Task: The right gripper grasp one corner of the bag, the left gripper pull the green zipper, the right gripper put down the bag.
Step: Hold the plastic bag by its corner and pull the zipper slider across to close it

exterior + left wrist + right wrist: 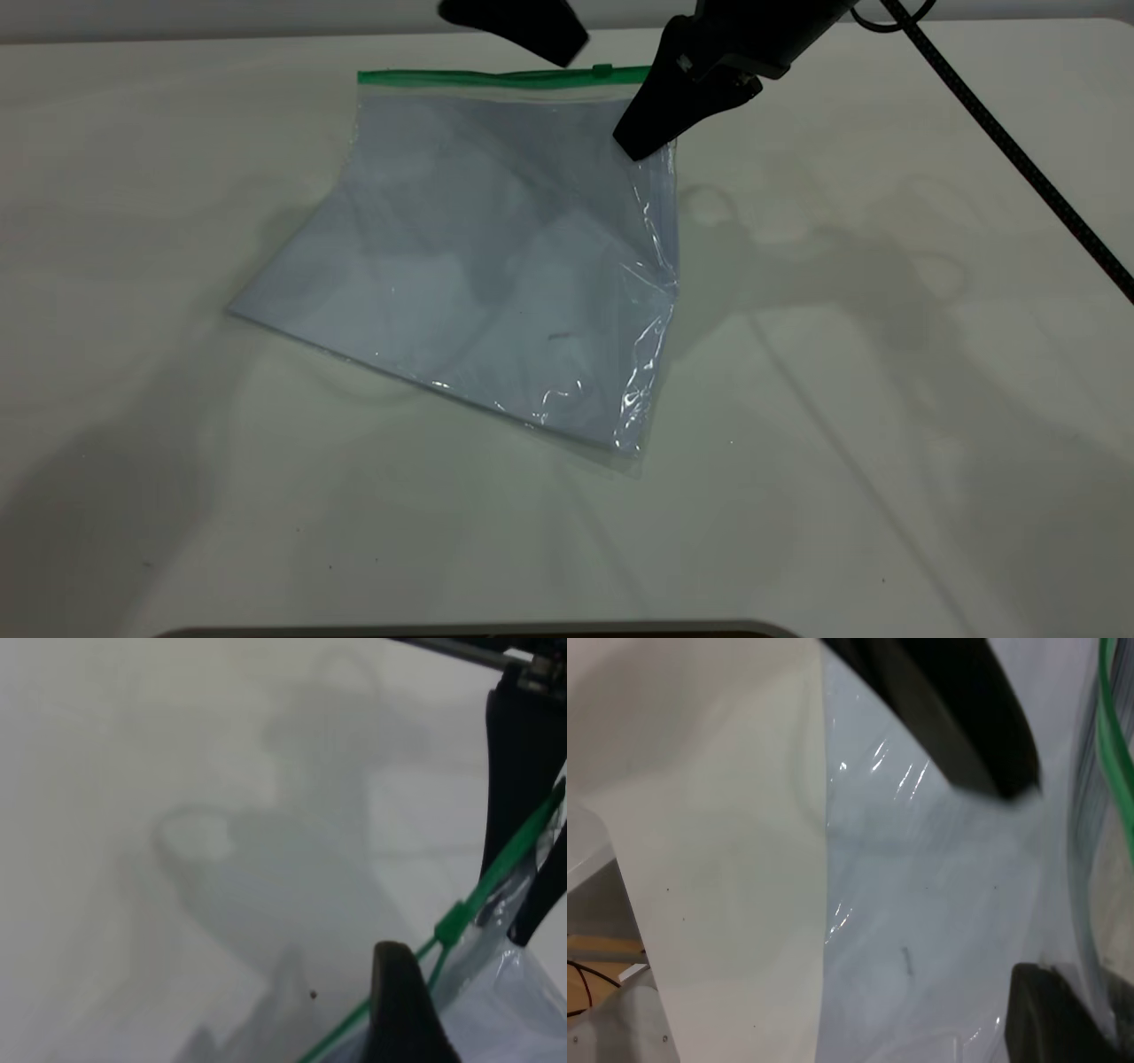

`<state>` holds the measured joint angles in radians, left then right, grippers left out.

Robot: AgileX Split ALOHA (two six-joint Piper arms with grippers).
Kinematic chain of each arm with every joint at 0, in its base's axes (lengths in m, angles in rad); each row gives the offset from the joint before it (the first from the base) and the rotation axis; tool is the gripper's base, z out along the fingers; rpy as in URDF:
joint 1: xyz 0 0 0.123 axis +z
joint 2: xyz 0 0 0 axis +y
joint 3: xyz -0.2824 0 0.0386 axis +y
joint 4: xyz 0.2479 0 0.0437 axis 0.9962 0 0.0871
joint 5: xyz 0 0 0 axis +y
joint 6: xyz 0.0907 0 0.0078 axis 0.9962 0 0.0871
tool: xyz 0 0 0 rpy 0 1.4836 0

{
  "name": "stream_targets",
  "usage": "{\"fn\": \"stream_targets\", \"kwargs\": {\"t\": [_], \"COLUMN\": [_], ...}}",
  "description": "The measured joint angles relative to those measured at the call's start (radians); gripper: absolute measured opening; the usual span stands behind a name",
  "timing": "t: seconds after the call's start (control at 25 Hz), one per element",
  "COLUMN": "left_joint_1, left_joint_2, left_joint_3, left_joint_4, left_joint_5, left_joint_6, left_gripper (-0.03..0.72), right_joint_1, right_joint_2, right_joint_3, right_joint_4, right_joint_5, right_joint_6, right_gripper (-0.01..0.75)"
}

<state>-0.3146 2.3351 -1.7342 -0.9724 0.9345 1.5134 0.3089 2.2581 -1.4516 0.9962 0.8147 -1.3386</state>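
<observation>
The clear bag (496, 266) with white sheets inside stands tilted, its lower edge on the table and its green zipper (478, 78) strip held up and level. My right gripper (642, 142) is shut on the corner where the strip meets the crinkly side edge; its jaws hide that corner. In the right wrist view the plastic passes between the gripper (1023, 881). The small green slider tab (602, 71) sits near that end, also in the left wrist view (452, 926). My left gripper (532, 35) hovers just above the strip, a little short of the slider.
The white table (886, 399) spreads all round the bag. A black braided cable (1001, 133) runs from the right arm down across the far right. Arm shadows fall on the table right of the bag.
</observation>
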Motion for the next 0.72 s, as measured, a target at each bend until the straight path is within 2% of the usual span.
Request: {"fn": "stream_targets", "kwargs": {"t": [0.24,0.56,0.72], "left_joint_1": [-0.050,-0.058,-0.058], "left_joint_2": [0.014,0.051,0.051], "left_joint_3": [-0.017,-0.017,-0.017], "left_joint_4": [0.015,0.014,0.014], "left_joint_5": [-0.027,-0.058,-0.059], "left_joint_6": [0.002,0.002,0.002], "left_gripper": [0.497,0.421,0.357], "right_joint_1": [0.000,0.000,0.000], "right_joint_2": [0.000,0.000,0.000], "right_joint_3": [0.000,0.000,0.000], "right_joint_4": [-0.001,-0.003,-0.004], "right_joint_5": [0.003,0.009,0.004], "right_joint_6": [0.000,-0.001,-0.001], "right_gripper": [0.034,0.034,0.034]}}
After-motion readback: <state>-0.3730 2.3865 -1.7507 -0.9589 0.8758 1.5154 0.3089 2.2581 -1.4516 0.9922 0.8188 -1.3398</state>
